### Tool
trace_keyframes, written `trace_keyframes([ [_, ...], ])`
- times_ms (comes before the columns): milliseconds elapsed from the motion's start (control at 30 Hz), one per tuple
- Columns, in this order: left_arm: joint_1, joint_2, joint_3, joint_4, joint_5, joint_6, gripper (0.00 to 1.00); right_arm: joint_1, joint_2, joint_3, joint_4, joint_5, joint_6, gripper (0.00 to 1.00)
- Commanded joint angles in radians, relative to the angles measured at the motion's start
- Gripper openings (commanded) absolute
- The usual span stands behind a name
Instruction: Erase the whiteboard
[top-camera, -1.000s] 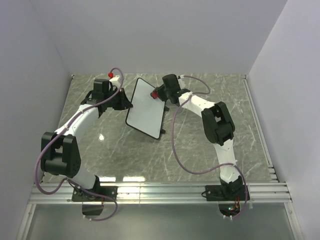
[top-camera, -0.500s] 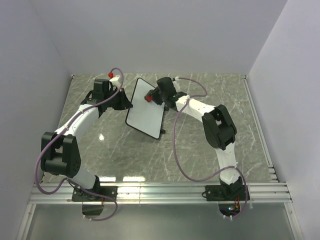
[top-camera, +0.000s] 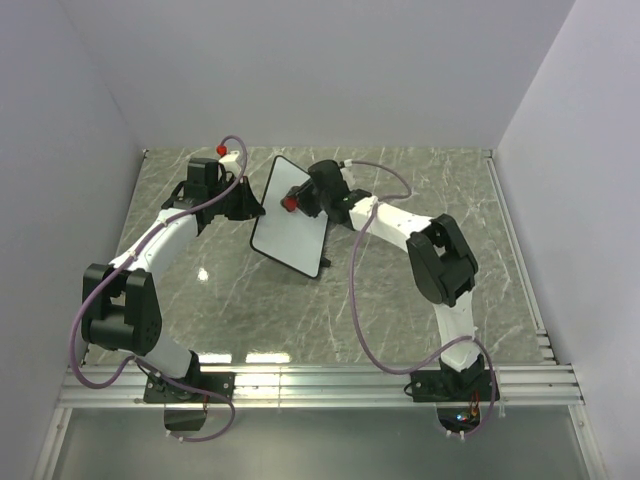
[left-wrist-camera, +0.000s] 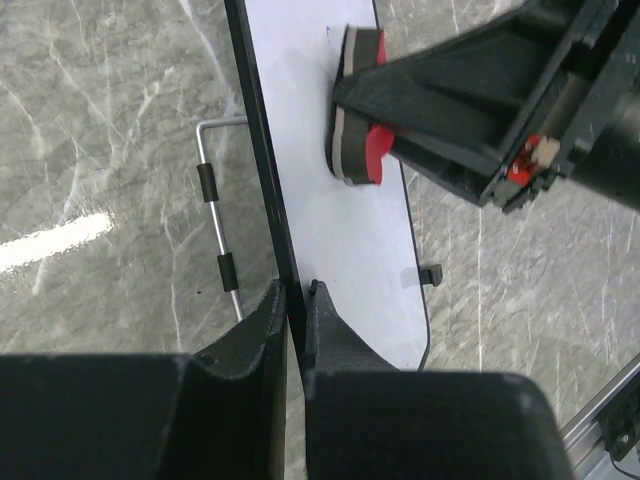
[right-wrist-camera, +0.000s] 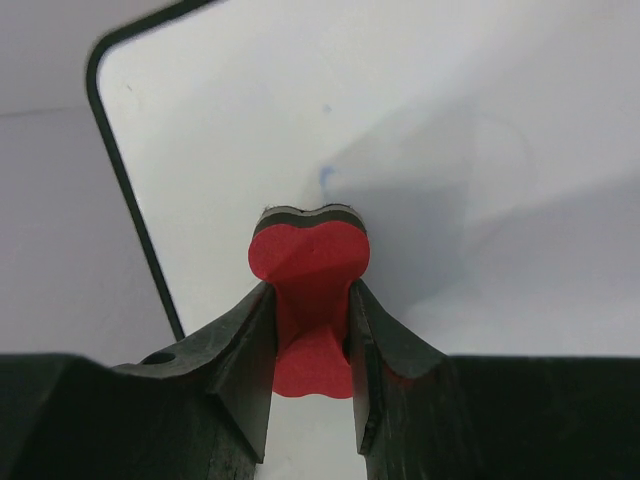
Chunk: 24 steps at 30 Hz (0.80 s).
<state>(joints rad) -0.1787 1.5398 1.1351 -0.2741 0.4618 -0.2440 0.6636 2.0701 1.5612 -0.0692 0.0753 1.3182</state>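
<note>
At the left, the left claw (top-camera: 247, 204) is seen shut on the 9 o'clock edge of the whiteboard (top-camera: 290, 232), the rim being pinched between the two fingers (left-wrist-camera: 268, 312) in the left wrist view. The board is held propped up on edge, leaning rather than flat, a little toward 11 o'clock of the middle of the table (top-camera: 400, 300). Behind it a wire stand (left-wrist-camera: 213, 205) is visible.

Further right, the red eraser (top-camera: 290, 202) is pressed flat against the white face near its 12 o'clock end. It is clamped in the right claw (top-camera: 298, 200), whose fingers (right-wrist-camera: 240, 335) are closed round its narrow waist.

The wiping step is judged to be in hand. Most of the face looks clean, but a small blue curl (right-wrist-camera: 324, 179) is left just at 12 o'clock of the eraser, with a fainter dot (right-wrist-camera: 326, 108) beyond it. The next stroke would need to be carried toward 12 o'clock over both marks, with contact kept on the face and the board kept braced from the left so it is not pushed over.

Counted: one whiteboard, one eraser, one wire stand, two claws and two blue marks. Two black tabs can be made out on the board's edge, one in the overhead view (top-camera: 322, 262) and one in the left wrist view (left-wrist-camera: 430, 272).
</note>
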Motion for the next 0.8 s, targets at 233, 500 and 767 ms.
trace_keyframes([
  [233, -0.064, -0.001, -0.055, -0.093, 0.112, 0.051, 0.00, -0.093, 0.211, 0.278, -0.156, -0.043, -0.027, 0.00],
  [500, -0.064, 0.003, -0.052, -0.091, 0.120, 0.049, 0.00, -0.127, 0.295, 0.364, -0.198, -0.016, -0.046, 0.00],
  [767, -0.073, 0.017, -0.046, -0.100, 0.113, 0.055, 0.00, -0.088, 0.246, 0.289, -0.153, -0.034, -0.027, 0.00],
])
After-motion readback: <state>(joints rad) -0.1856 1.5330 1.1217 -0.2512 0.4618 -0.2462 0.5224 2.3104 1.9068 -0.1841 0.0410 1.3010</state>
